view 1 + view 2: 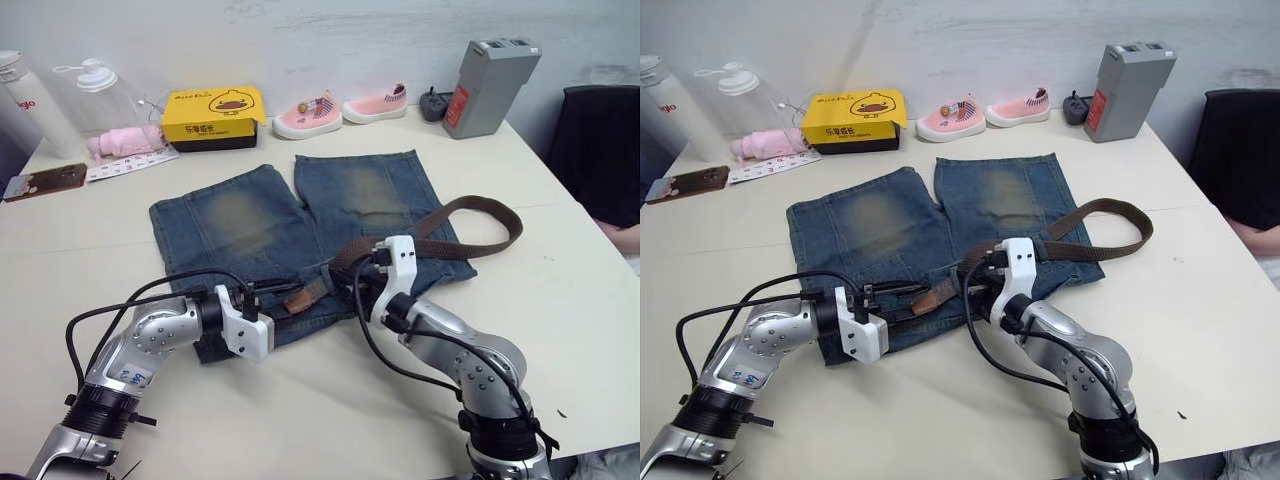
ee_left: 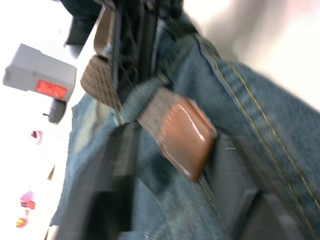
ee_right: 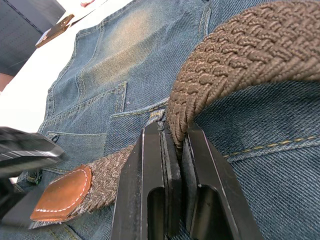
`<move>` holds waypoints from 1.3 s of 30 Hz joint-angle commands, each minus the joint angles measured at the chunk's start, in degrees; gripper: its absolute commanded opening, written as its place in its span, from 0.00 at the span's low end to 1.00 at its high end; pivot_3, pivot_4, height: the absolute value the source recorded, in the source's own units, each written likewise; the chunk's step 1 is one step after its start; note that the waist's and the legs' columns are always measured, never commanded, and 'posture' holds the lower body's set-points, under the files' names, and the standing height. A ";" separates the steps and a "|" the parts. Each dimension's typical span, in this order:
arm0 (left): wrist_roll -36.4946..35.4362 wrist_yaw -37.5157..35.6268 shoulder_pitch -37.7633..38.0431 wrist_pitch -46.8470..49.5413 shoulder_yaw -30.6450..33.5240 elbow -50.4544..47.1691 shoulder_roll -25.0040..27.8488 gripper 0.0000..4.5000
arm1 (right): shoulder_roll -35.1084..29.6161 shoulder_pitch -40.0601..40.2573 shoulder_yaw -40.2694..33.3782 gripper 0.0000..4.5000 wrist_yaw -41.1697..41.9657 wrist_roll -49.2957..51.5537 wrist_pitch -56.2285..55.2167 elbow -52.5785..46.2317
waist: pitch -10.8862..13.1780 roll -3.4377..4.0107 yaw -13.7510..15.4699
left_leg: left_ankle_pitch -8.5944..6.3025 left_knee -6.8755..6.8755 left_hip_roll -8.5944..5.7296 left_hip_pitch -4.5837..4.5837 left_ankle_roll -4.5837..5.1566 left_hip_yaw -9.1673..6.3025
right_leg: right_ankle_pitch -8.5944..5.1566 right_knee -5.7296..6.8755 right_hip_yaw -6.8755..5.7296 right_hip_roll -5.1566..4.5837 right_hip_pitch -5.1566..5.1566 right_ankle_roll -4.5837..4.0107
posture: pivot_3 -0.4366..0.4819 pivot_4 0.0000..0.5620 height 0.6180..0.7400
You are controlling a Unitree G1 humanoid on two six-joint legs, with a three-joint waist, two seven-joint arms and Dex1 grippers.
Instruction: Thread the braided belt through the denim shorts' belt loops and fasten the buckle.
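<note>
Clamped edge-on between the right claw (image 3: 172,150) fingers, the braided belt (image 3: 240,55) arcs up and loops away over the denim shorts (image 1: 300,225). Its leather tip (glossy brown) (image 2: 187,137) lies flat at the waistband, just beside the left claw (image 1: 268,300), whose fingers are apart. Shorts lie spread on the counter (image 1: 560,290).

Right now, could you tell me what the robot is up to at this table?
It is working a braided belt along the waistband of denim shorts laid flat on the table. The right claw is shut on the woven strap, which loops out to the robot's right over the tabletop. The belt's brown leather tip lies on the waistband between the two claws, and the left claw sits close beside it. No buckle is visible, so nothing is fastened yet.
</note>
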 commanded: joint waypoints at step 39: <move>-4.39 1.78 3.52 4.31 2.07 -4.62 1.97 0.00 | -35.18 2.18 13.67 0.14 33.98 -51.95 -28.72 6.06 | -0.02 -0.17 1.29 | 0.09 0.13 0.04 0.03 -0.01 0.05 | 0.13 -0.42 -0.17 -0.06 0.36 0.32 | 0.48 0.27 0.15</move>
